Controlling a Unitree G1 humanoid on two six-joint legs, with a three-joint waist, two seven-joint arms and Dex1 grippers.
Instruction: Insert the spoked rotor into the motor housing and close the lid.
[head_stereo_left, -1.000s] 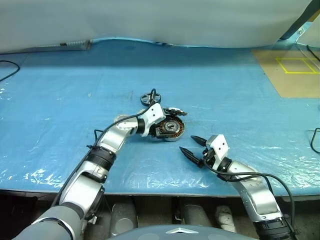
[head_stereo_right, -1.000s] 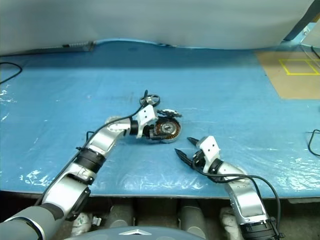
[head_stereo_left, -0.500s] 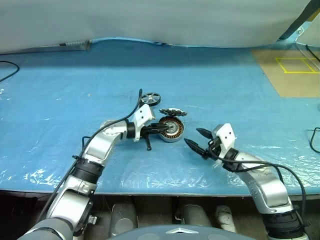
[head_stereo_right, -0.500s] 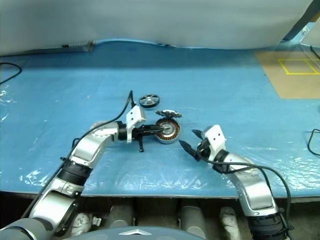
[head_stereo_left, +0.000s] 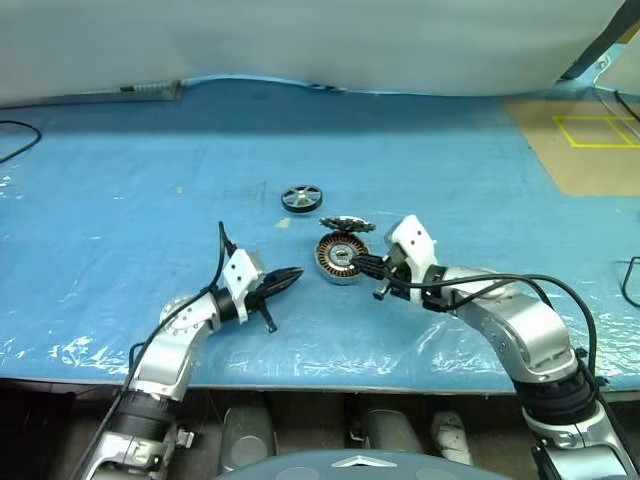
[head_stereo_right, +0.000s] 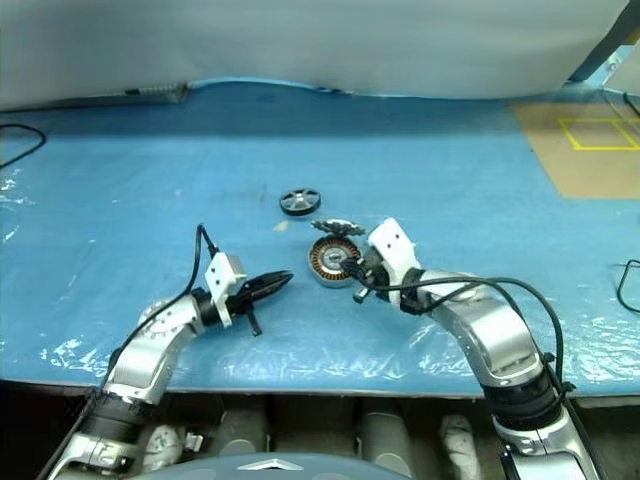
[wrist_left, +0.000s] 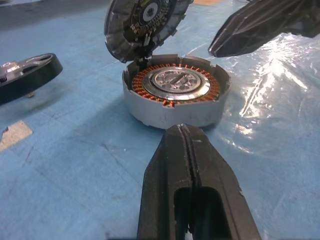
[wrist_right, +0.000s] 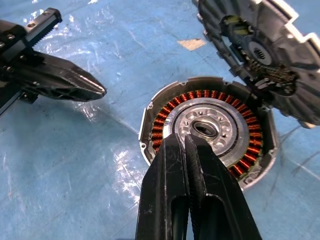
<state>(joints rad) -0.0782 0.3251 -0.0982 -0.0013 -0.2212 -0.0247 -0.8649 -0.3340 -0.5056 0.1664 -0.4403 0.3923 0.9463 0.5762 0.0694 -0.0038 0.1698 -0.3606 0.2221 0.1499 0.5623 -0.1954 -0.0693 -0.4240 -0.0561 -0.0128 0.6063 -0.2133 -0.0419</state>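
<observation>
Motor housing (head_stereo_left: 338, 260) sits near middle of blue surface (head_stereo_left: 470, 180), copper windings exposed. Lid (head_stereo_left: 346, 224) stands tilted up on hinge at housing's far rim. Spoked rotor (head_stereo_left: 301, 197) lies flat just beyond housing, toward far edge, apart from it. Right hand (head_stereo_left: 361, 264), fingers pressed together, empty, tip over housing. Left hand (head_stereo_left: 289, 277), fingers together, empty, near housing on its left, pointing at it, not touching.

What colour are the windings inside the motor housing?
Copper-orange, ringed around a silver centre in the motor housing; the right wrist view shows them best.
</observation>
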